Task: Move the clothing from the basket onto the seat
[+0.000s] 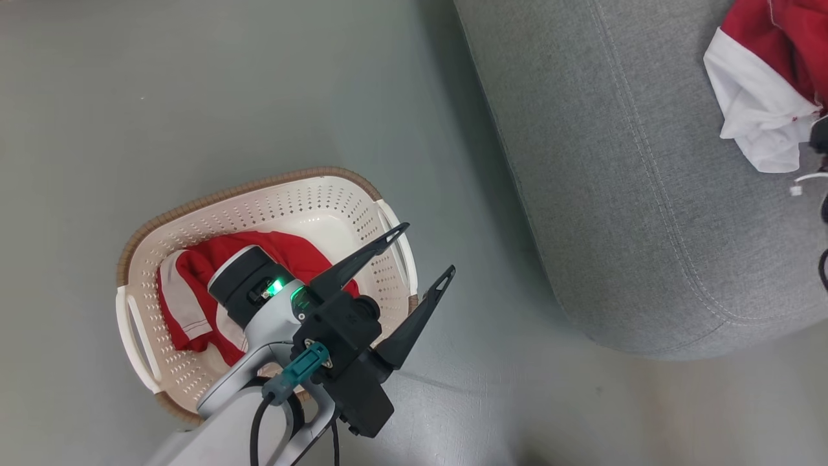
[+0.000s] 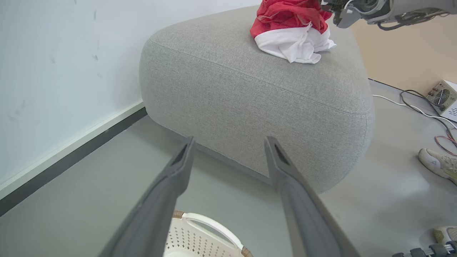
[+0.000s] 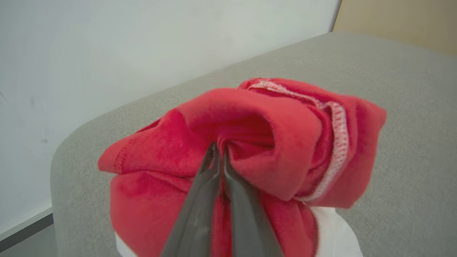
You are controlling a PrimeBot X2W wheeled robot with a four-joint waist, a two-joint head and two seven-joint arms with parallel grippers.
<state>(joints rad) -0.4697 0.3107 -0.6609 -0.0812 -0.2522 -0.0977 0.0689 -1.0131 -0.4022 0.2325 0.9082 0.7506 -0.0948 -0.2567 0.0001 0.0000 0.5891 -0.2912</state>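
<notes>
While the right gripper (image 3: 219,148) pinches a red garment (image 3: 250,135) on the seat (image 3: 392,89) beneath it, opening wide before lifting off should avoid snagging; the left gripper (image 1: 427,248) hangs open, with the basket (image 1: 272,194) and a second garment (image 1: 194,272) below it.

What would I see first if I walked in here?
The bright red garment bunched on the grey seat, pinched by the shut right gripper. Next, more red clothes lying in the white basket on the floor, with the open left gripper hanging above its rim.
</notes>
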